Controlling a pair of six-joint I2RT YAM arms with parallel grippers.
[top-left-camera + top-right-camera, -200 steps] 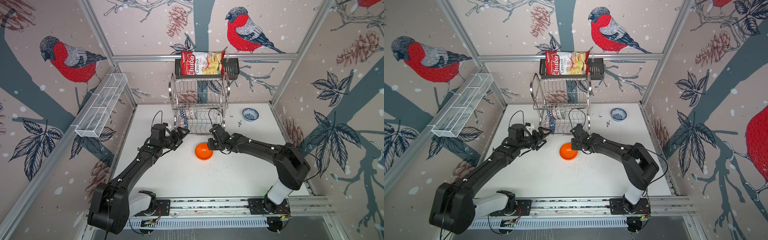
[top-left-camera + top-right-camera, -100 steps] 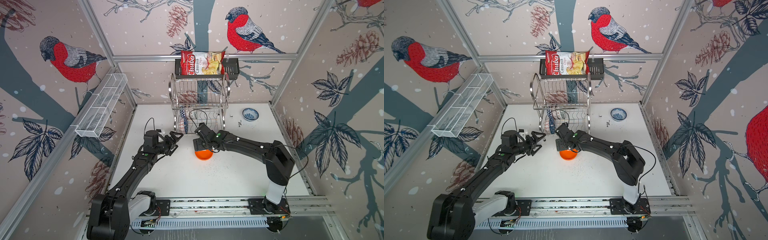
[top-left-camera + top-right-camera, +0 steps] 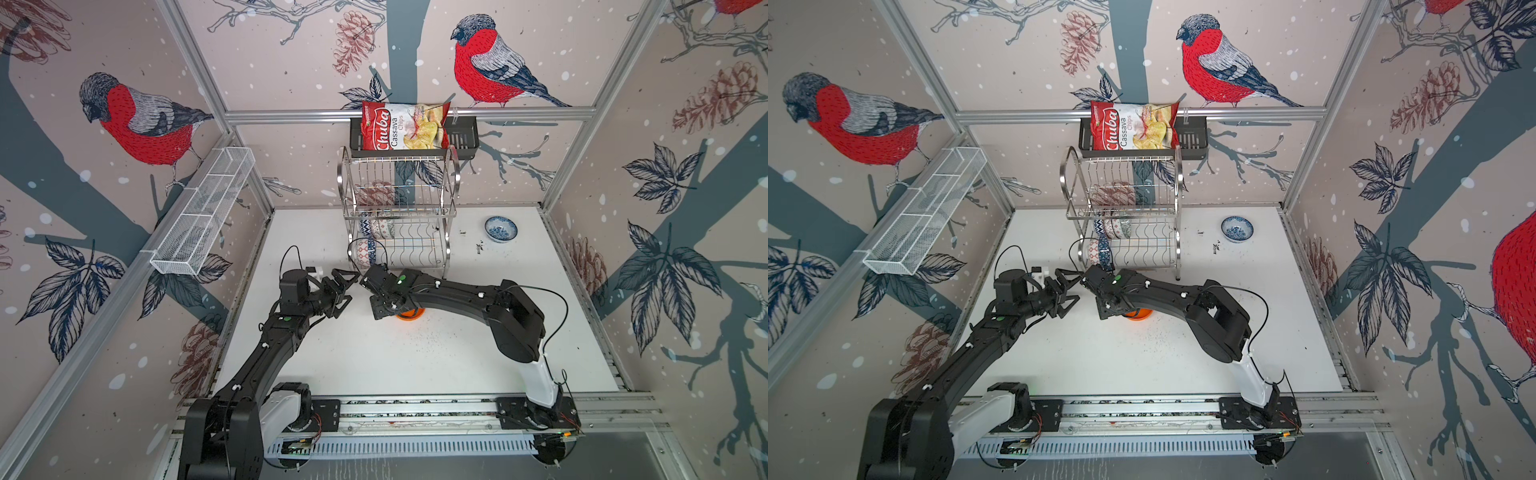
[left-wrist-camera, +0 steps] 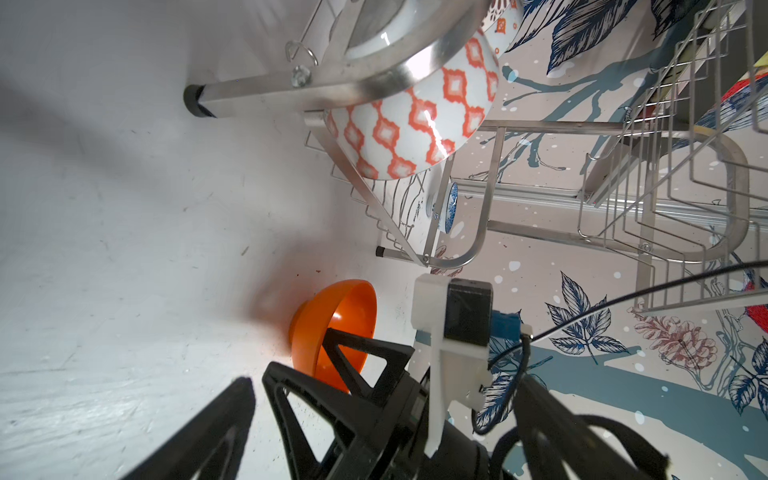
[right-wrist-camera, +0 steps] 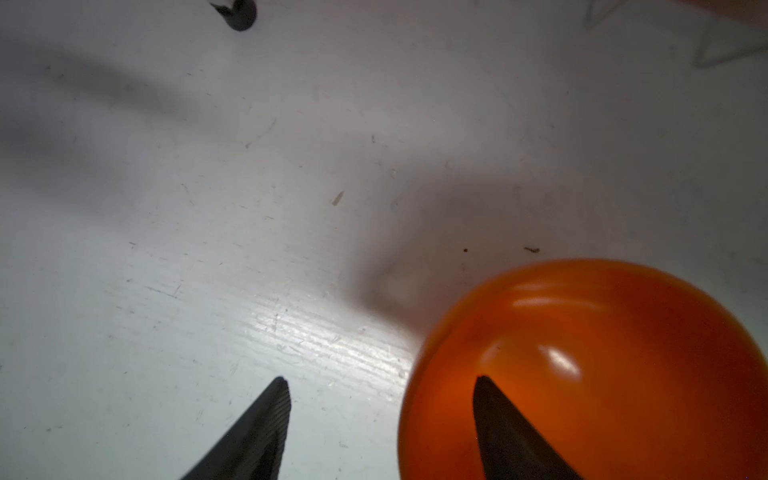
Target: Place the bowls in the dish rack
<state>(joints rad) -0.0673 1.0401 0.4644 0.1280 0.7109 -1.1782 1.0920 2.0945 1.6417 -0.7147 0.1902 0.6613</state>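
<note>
While off the rack (image 3: 399, 215), two bowls (image 3: 500, 229) (image 4: 332, 316)

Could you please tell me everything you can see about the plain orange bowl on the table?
The orange bowl is small, round, plain and glossy, like plastic. It stands upright and empty on the white table in front of the dish rack, not yet loaded. The open right gripper straddles its rim, one finger over the inside; contact cannot be told.
</note>
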